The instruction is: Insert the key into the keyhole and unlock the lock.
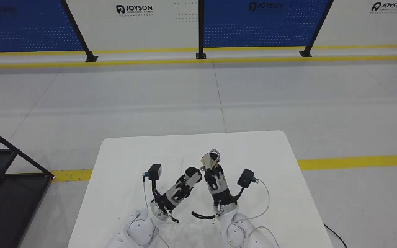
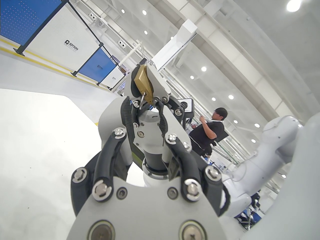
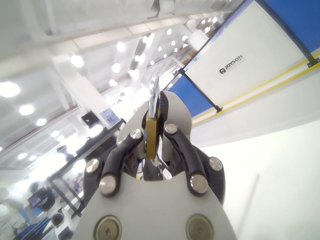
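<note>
The lock (image 3: 151,136) is clamped in the right end effector (image 3: 154,117), the left end effector is open and empty, and unlocking is judged not yet done.

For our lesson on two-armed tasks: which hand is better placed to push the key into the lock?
Left, most likely. The left hand is open near the key at the base of the lock, which the right hand clamps with the shackle up.
</note>
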